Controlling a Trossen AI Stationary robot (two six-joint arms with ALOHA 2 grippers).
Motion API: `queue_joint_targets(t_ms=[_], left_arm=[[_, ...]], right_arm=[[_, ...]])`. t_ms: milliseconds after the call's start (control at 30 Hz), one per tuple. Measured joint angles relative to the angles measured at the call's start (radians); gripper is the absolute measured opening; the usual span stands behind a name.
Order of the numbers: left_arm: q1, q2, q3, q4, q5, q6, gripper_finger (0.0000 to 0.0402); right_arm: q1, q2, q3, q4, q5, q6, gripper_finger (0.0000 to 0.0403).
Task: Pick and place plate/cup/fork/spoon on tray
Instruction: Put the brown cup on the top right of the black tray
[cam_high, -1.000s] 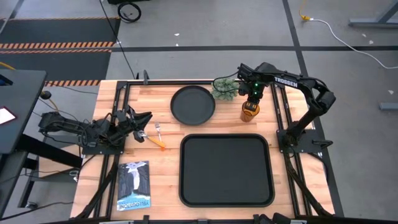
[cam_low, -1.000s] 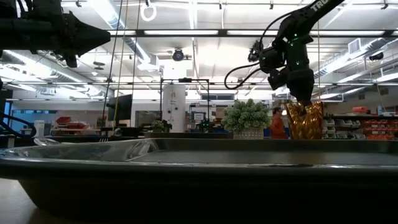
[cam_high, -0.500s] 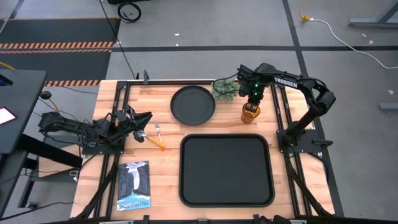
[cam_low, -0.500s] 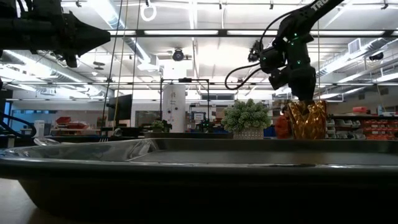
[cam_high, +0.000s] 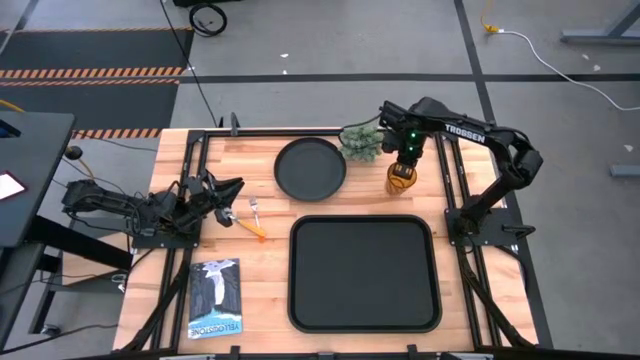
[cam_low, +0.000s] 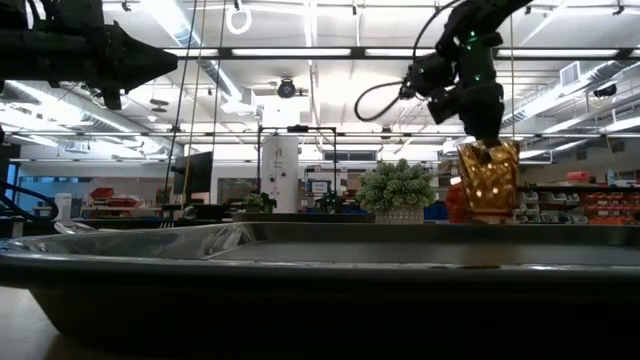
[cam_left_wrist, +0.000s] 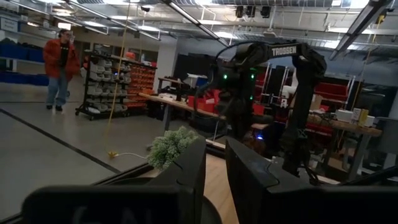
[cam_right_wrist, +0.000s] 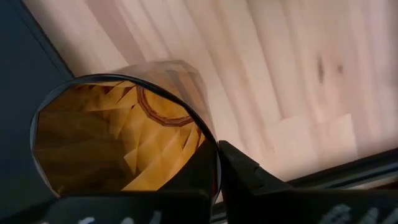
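The amber cup (cam_high: 401, 181) is at the table's far right, held by my right gripper (cam_high: 404, 168), which is shut on it; it also shows in the low view (cam_low: 488, 185). The round black plate (cam_high: 310, 168) lies flat at the far middle. The black tray (cam_high: 364, 272) lies near the table's front. The fork (cam_high: 255, 212), silver tines and orange handle, lies left of the tray. A small silver piece (cam_high: 228, 216) beside it may be the spoon; I cannot tell. My left gripper (cam_high: 238, 188) waits part open at the left, just beside these. My right gripper holds the cup's rim wall (cam_right_wrist: 210, 146), one finger (cam_right_wrist: 189, 171) inside the cup and one (cam_right_wrist: 255, 177) outside. The fingers come from above, pointing down. The cup hangs about upright below them, lifted a little off the wood.
A small potted plant (cam_high: 362, 142) stands at the far edge between the plate and the cup. A booklet (cam_high: 215, 297) lies at the near left. Black frame rails run along the table's left and right sides. A person stands far off in the room (cam_left_wrist: 60, 62).
My right gripper has risen a little with the cup. The cup stood upright on the table a second ago and now hangs higher.
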Motion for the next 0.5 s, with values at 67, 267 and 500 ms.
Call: queue_joint_targets(t_ms=[67,267,500], left_arm=[[0.0,0.0,0.0,0.0,0.0,0.001,0.0068],[0.0,0.0,0.0,0.0,0.0,0.001,0.0068],[0.0,0.0,0.0,0.0,0.0,0.001,0.0068]], right_arm=[[0.012,0.0,0.034,-0.017,-0.005,0.008,0.002],[0.065,0.0,0.089,-0.013,-0.053,0.038,0.002],[0.172,0.0,0.089,-0.008,-0.099,0.075,0.002]])
